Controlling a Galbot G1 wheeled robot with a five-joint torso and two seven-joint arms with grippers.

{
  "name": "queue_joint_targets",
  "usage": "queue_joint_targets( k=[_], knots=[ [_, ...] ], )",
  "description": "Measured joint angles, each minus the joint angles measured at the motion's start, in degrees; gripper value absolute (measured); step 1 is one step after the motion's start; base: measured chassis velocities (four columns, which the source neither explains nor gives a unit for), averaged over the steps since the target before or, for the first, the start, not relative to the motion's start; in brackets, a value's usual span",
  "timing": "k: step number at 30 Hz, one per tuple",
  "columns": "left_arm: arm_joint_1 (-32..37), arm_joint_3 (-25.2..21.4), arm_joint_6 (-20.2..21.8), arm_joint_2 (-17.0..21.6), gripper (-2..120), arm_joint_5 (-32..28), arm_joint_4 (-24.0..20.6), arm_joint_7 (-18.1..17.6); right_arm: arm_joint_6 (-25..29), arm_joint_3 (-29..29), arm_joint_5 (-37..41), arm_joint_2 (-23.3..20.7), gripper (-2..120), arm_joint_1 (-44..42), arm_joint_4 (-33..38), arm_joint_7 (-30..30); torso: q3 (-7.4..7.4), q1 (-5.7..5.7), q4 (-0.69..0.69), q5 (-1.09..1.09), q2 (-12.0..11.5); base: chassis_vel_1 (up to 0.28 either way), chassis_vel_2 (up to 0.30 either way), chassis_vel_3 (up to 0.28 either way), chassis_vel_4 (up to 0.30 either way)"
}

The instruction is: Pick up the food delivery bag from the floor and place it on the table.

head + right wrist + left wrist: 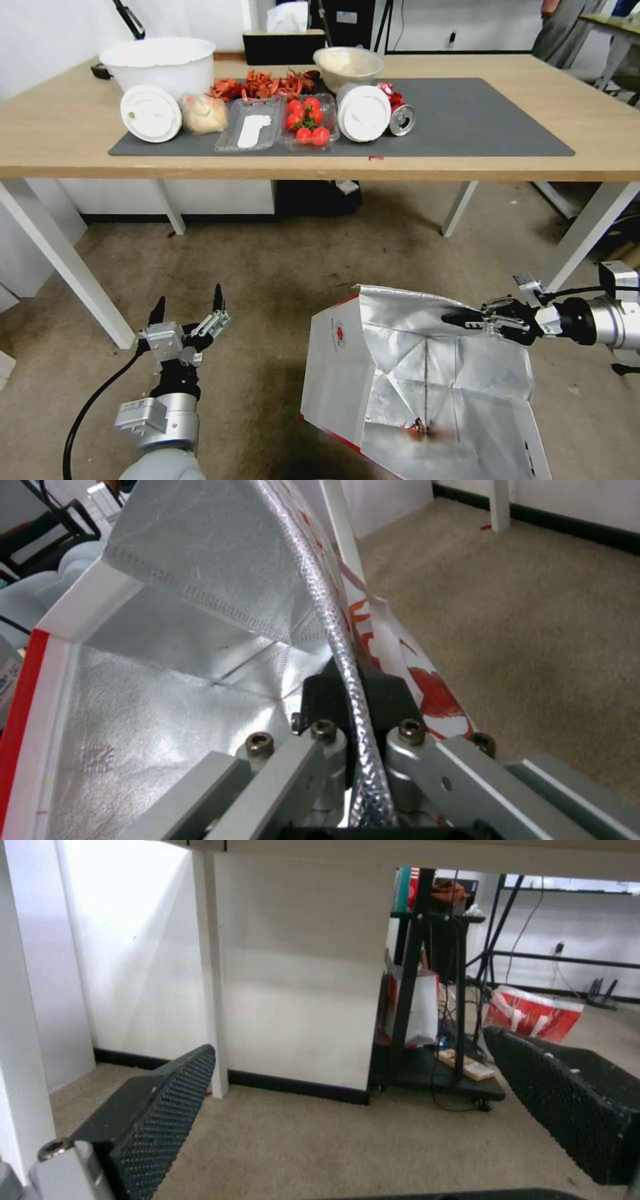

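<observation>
foil-lined food delivery bag (427, 387) sits on the floor (267, 280), its rim pinched by the right gripper (467, 319), the table (53, 140) ahead above, left gripper (190, 313) wide, idle.

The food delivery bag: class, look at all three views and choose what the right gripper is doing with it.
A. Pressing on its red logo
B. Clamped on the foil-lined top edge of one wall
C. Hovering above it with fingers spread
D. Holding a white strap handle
B: the right gripper has its fingers closed on either side of the food delivery bag rim, seen close in the right wrist view.
</observation>
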Motion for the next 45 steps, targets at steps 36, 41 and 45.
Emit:
queue_joint_targets(
  k=[36,41,45],
  knots=[
    [-0.53,0.22,0.15,0.09,100,0.18,1.09,-0.26,0.35,-0.35,-0.88,0.42,0,0.06,-0.17,-0.29,6.00,2.46,0.00,0.00,8.42,0.000,0.000,0.000,0.000],
    [-0.55,0.26,0.35,0.09,100,-0.05,1.09,-0.21,0.40,-0.37,-0.90,0.40,0,0.08,-0.17,-0.26,6.68,2.74,0.00,0.00,9.38,0.000,0.000,0.000,0.000],
    [-0.57,0.37,0.49,0.01,100,-0.17,1.14,-0.22,0.45,-0.47,-1.04,0.39,0,0.06,-0.17,-0.26,7.38,3.09,0.00,0.00,10.42,0.000,0.000,0.000,0.000]
  ],
)
